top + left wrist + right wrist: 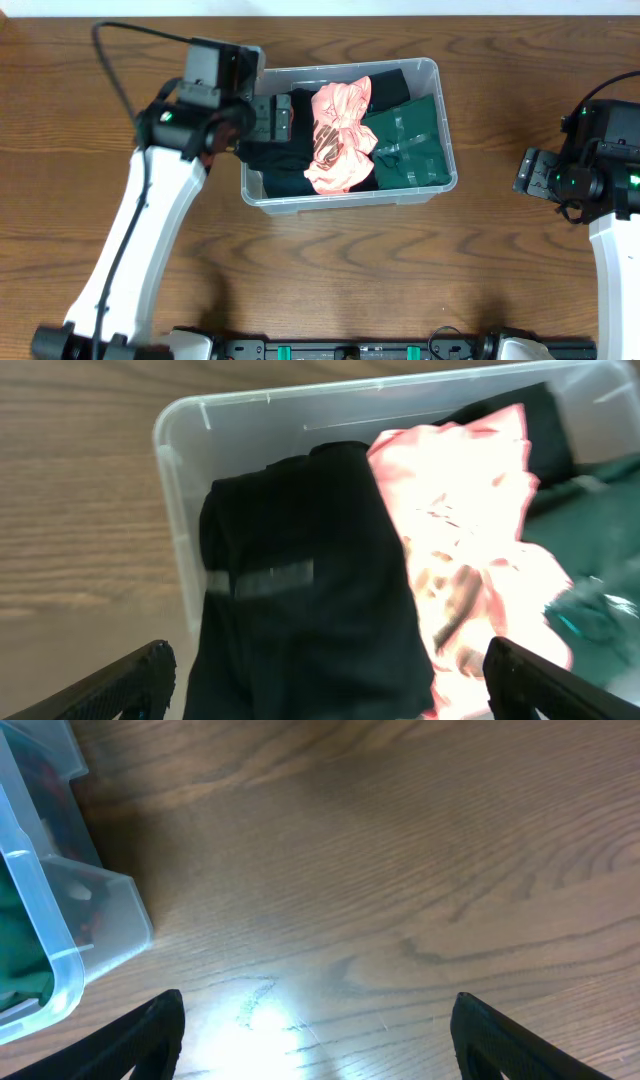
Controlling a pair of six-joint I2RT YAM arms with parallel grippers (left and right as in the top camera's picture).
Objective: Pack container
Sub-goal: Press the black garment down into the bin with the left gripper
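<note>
Your container (345,203) sits on the wooden surface (480,260), towards the far edge and a little right of centre, long side running left to right. It is full of folded cloth. A black garment (285,150) fills the left end, and a crumpled pink garment (340,135) lies across the middle, overlapping the black one. A dark green garment (410,145) takes up the right end and carries pale strips, which look like tape or printing, though the view is too soft to be sure. More black cloth shows along the far wall behind the pink piece.

Your left claw (330,685) hangs over the container's left end, above the black garment, with its fingers spread wide and nothing between them. From the left wrist camera you see the container's rounded far corner and left wall just beside the cloth. The pink garment crowds in from the right, so both sit close to the claw's path. A grey band crosses the black garment there.

Your right claw (320,1040) is well apart, off to the container's right, over bare wood. Its fingers are apart and hold nothing. One corner of the container shows at the left edge of the right wrist view.
</note>
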